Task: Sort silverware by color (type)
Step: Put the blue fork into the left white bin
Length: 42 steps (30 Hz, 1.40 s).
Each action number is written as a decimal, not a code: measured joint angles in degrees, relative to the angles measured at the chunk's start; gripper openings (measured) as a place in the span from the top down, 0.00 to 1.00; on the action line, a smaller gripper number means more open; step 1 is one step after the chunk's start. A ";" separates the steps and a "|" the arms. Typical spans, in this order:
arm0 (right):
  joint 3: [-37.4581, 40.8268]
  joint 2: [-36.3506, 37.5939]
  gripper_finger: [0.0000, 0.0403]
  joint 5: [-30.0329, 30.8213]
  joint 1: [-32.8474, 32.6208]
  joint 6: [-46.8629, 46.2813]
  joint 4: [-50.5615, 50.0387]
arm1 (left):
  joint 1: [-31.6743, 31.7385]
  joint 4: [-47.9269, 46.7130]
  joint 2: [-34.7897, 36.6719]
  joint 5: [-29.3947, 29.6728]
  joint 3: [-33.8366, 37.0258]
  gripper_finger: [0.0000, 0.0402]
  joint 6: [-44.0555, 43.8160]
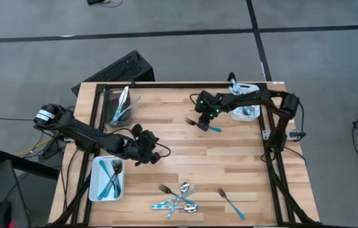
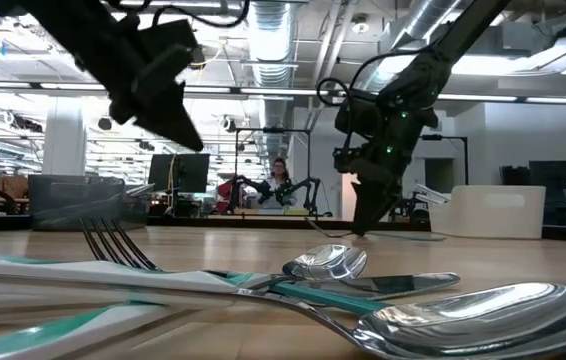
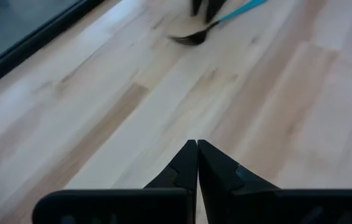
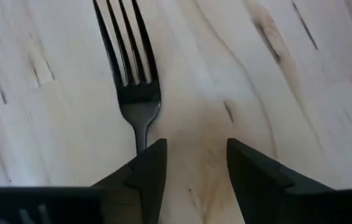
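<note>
The wooden counter shows whole only from above: the right gripper hangs over a teal-handled fork, a white bin just beyond it. The left gripper moves over mid-counter, fingers pressed together. Only the right wrist view shows the right fingers parted, the fork's dark tines lying ahead of one fingertip. The low view alone shows the pile of spoons and forks up close, shiny with teal handles.

Showing pale, smooth matt wood grain on the table; gleaming as polished mirror-bright metal, the spoons; looking glossy teal plastic, the fork handle.
</note>
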<state>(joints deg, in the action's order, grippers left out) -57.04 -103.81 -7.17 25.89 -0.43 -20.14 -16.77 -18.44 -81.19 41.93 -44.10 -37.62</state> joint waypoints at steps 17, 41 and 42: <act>5.90 5.31 0.59 3.90 -5.07 -5.61 7.41 | 0.72 22.65 0.00 0.01 7.18 1.00 9.17; 26.81 18.48 0.93 16.18 -24.81 -22.25 49.83 | 1.36 14.57 -1.49 -9.59 8.00 0.83 15.45; 28.94 17.61 0.93 16.42 -25.67 -22.07 58.02 | 1.29 20.99 -1.66 -9.33 8.01 0.83 17.33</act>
<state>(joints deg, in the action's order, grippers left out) -28.09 -86.20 9.25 0.22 -22.50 37.88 -15.49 2.55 -82.85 32.59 -36.10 -20.29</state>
